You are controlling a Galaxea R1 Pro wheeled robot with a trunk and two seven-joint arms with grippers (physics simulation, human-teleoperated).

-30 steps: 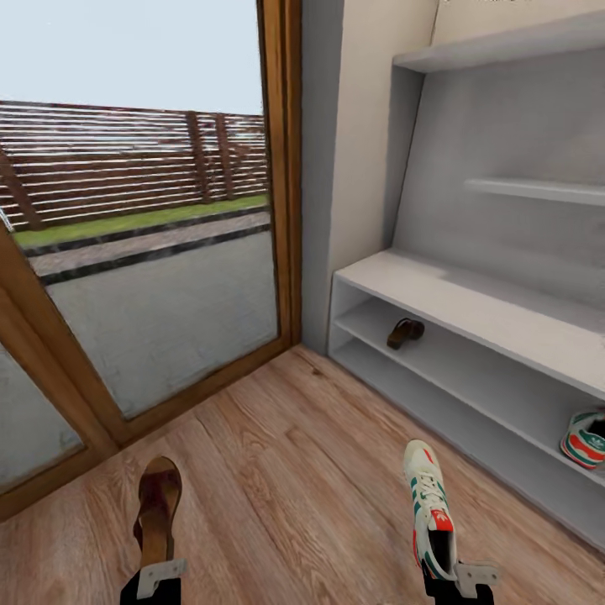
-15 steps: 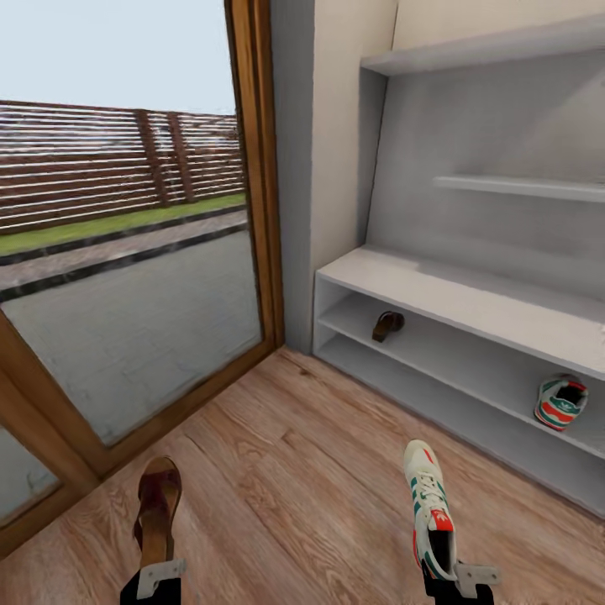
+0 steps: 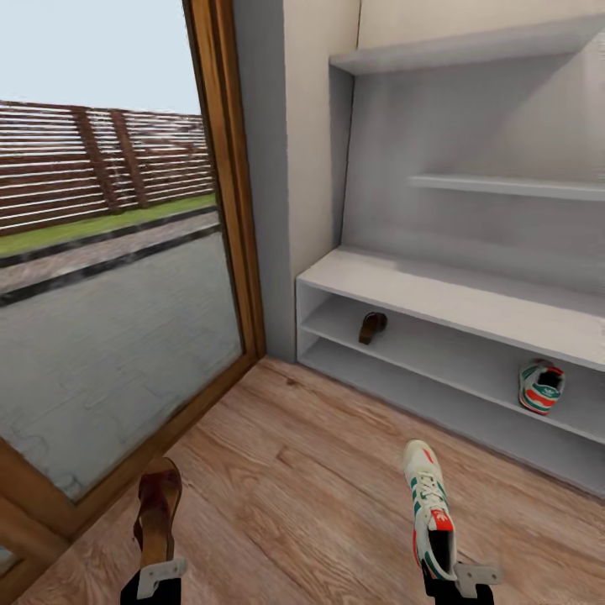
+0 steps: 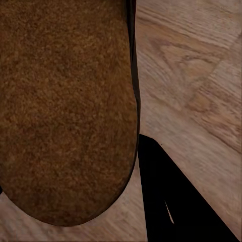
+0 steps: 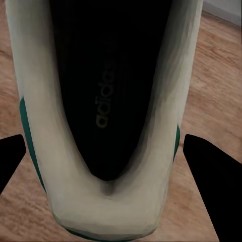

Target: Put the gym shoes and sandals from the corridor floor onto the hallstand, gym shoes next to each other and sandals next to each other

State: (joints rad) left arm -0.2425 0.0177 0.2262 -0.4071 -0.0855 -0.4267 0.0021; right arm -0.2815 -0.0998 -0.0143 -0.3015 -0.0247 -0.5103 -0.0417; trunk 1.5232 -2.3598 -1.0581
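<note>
Sandal [image 3: 158, 509] and gym shoe [image 3: 429, 506] held

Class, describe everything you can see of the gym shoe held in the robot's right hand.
The held gym shoe is white with green side stripes, white laces and a red-orange tongue patch. The right hand grips it at the heel, toe pointing forward above the wood floor. The right wrist view shows its dark lining with faint lettering, pale collar and green trim.

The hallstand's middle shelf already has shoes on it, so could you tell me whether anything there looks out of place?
Yes. On the hallstand, the sandal sits near the window end and the gym shoe far along the same shelf. Each stands alone, its mate held in a gripper: sandal left, gym shoe right.
</note>
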